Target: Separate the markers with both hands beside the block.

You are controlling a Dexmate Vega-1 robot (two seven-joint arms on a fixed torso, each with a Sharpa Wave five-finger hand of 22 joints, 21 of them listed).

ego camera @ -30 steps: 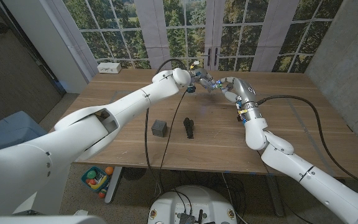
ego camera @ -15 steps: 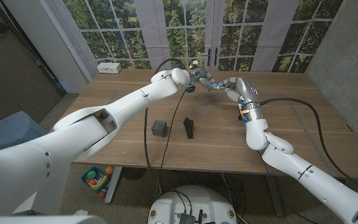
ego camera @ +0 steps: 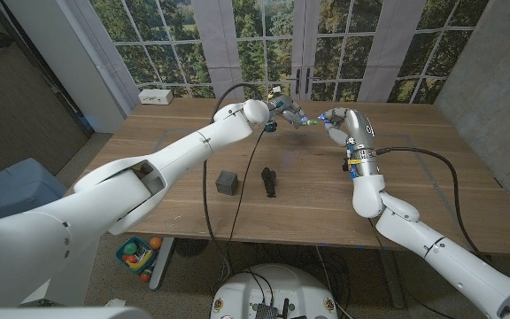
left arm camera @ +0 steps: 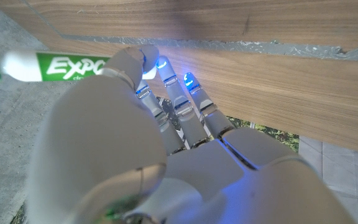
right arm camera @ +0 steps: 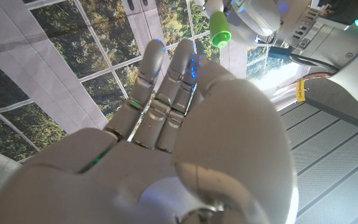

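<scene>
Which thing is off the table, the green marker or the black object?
The green Expo marker: the left hand holds it in the air, while the black object lies on the wooden table beside the block.

Bare table (ego camera: 432,190) surrounds the block (ego camera: 227,182) and dark object (ego camera: 270,182) just beside it

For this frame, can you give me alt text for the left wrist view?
The left hand, seen from behind, grips a green Expo marker whose labelled barrel sticks out past the fingers. The wooden table lies beyond the fingertips.
</scene>
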